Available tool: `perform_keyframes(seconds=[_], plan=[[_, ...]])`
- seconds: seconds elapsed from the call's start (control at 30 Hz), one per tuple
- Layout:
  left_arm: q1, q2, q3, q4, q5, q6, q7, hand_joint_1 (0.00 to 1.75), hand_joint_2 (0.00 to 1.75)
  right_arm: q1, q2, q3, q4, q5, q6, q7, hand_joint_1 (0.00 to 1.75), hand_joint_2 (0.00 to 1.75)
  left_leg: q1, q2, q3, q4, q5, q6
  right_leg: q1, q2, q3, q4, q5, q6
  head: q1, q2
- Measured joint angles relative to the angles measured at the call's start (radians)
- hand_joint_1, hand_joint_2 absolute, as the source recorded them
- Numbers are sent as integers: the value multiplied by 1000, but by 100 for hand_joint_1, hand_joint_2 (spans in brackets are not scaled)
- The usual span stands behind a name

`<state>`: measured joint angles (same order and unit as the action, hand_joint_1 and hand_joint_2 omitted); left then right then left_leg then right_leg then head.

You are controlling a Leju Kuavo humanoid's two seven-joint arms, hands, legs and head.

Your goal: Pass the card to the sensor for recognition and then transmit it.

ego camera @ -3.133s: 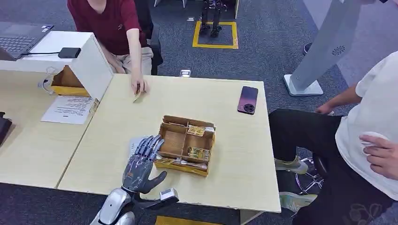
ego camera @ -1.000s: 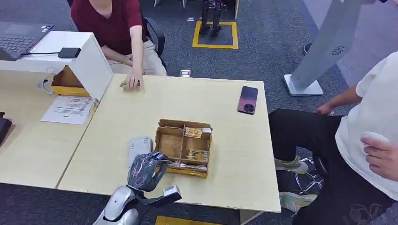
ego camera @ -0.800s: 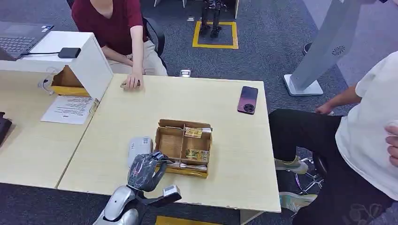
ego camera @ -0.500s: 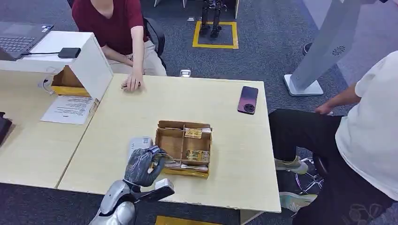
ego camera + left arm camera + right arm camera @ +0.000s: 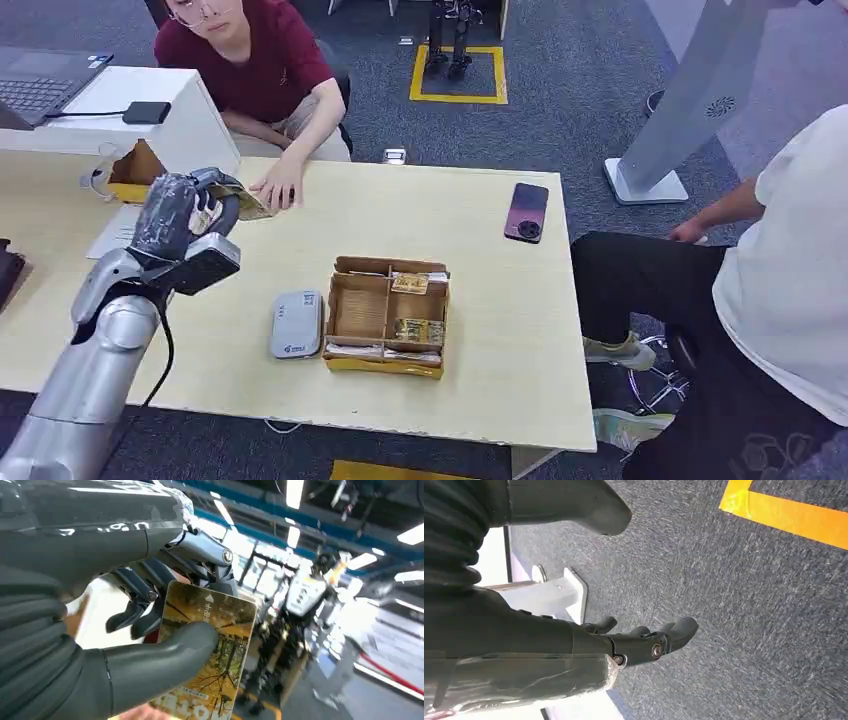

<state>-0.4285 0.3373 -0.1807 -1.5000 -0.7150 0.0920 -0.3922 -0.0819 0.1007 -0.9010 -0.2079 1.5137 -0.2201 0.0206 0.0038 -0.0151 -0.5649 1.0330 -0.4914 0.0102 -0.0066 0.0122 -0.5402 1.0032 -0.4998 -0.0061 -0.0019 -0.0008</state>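
Observation:
My left hand is raised over the table's far left, pinching a yellow-brown card between thumb and fingers. The left wrist view shows that card upright with the grey thumb pressed across its face. A person's hand rests on the table right beside the card. The grey card sensor lies flat on the table, just left of the open cardboard box that holds more cards. My right hand hangs over grey carpet with its fingers apart and nothing in it.
A dark phone lies at the table's far right. A white stand with a cardboard box and a paper sheet sits at left. One person sits across the table, another sits at right. A yellow floor line crosses the carpet.
My left hand has lifted from beside the card box and swung up and left to the far side, carrying the card toward the person's hand. The person across has leaned forward.

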Motion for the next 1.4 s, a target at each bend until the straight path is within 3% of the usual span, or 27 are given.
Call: perform_keyframes(seconds=[0.1, 0.2, 0.37, 0.57, 0.67, 0.77, 0.8, 0.83, 0.87, 0.9, 0.93, 0.97, 1.4], plan=[[-48, 24, 35, 5, 5, -9, 15, 168, 175, -1, 0, 0, 0, 0, 0, 0, 0, 175, 0, -1, -1, 0, 0, 0, 0, 0, -1, 0, 0, 0, 0, 0], [-113, 32, 53, 46, -62, 13, 60, 168, 175, -3, 0, 2, 0, 0, 0, 0, 0, 175, 0, -1, -1, 0, 0, 0, 0, -1, -1, 0, 0, 0, 0, 0], [-165, 37, 58, 93, -87, 25, 71, 175, 175, -4, 0, 3, 0, 0, 0, 0, 0, 175, 0, 0, -1, 0, 0, 0, 0, 0, -1, 0, 1, 0, 0, 0], [-248, 30, 58, 204, -195, 94, 150, 173, 175, -6, 0, 13, 0, 0, 2, -5, 0, 175, 0, 0, -3, 1, 0, 0, 0, 0, -3, 0, 1, 0, 0, 0], [-283, 26, 62, 281, -200, 121, 149, 155, 175, -6, 0, 23, 0, 0, 3, -1, 0, 175, 0, 0, -2, 1, 1, -1, 0, 0, -3, 0, 1, -1, 0, 0], [-287, 26, 65, 326, -198, 135, 140, 155, 175, -6, 0, 28, 0, 0, 5, 2, 0, 175, 0, 0, -3, 1, 1, -1, 0, 0, -3, 0, 1, -1, 0, 0], [-287, 26, 66, 339, -197, 137, 140, 145, 175, -6, 0, 29, 0, 0, 5, 2, 0, 175, 0, 0, -3, 1, 1, -1, 0, 0, -3, 0, 1, -1, 0, 0], [-287, 26, 68, 351, -197, 137, 140, 101, 175, -6, 0, 29, 0, 0, 8, 1, 0, 175, 0, 0, -3, 1, 1, -1, 0, 0, -3, 0, 1, -1, 0, 0], [-286, 25, 68, 362, -197, 137, 139, 157, 175, -6, 0, 29, 0, 0, 8, 1, 0, 175, 0, 0, -3, 1, 1, -1, 0, 0, -3, 0, 1, -1, 0, 0], [-286, 24, 68, 370, -197, 137, 138, 154, 175, -6, 0, 29, 0, 0, 8, 1, 0, 175, 0, 0, -3, 1, 1, -1, 0, 0, -3, 0, 1, -1, 0, 0], [-286, 23, 68, 377, -197, 137, 138, 42, 175, -6, 0, 29, 0, 0, 8, 0, 0, 175, 0, 0, -3, 1, 1, -1, 0, 0, -3, 0, 1, -1, 0, 0], [-286, 22, 68, 384, -197, 137, 138, 0, 175, -6, 0, 30, 0, 0, 8, 0, 0, 175, 0, 0, -3, 1, 1, -1, 0, 0, -3, 0, 1, -1, 0, 0], [-274, 19, 75, 420, -204, 158, 138, 0, 175, -6, 0, 33, 0, 0, 7, -4, 0, 175, 0, 0, -4, 1, 1, -1, 0, 0, -3, 0, 1, -1, 0, 0]])
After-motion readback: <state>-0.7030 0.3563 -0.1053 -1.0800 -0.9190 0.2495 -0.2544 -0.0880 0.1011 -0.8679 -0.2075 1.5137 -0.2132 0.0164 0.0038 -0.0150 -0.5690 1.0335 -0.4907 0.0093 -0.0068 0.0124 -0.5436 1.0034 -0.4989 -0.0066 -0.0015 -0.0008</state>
